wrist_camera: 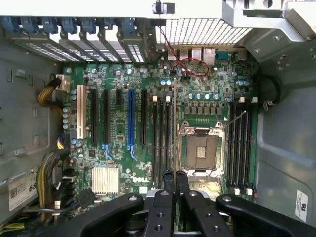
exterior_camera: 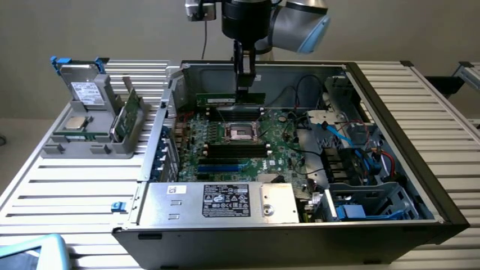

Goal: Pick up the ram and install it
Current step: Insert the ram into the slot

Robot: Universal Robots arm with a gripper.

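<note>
Remote-operation view, memory installation. The ram [exterior_camera: 227, 99], a long narrow green stick with a white label, is clamped by its upper edge in the end effector [exterior_camera: 246, 88], whose fingers are closed on it. It hangs level directly under the fingers, inside the open computer case [exterior_camera: 390, 112]. In the wrist view I see the ram [wrist_camera: 174, 123] edge-on as a thin pale line running out from the end effector [wrist_camera: 176, 178]. There the two dark fingertips [wrist_camera: 169, 178] sit pressed close together on it.

Directly below the end effector lies the motherboard [wrist_camera: 118, 133]. The stick lines up just beside one bank of black memory slots [wrist_camera: 160, 133], between that bank and the open CPU socket [wrist_camera: 201, 150]. Its lower edge is still above the slots, not touching them. A second bank of slots [wrist_camera: 239, 138] lies beyond the socket, farther from the held stick.

In the exterior view the power supply [exterior_camera: 225, 201], with its label, sits in the case well below the end effector in the picture, at the near wall. Well apart from the end effector, toward the exterior view's left, a gray parts holder [exterior_camera: 82, 147] stands outside the case on the slatted white desk [exterior_camera: 75, 185]. It carries a drive [exterior_camera: 85, 93], a square silver processor [exterior_camera: 77, 124] and an upright green board [exterior_camera: 131, 112].
</note>
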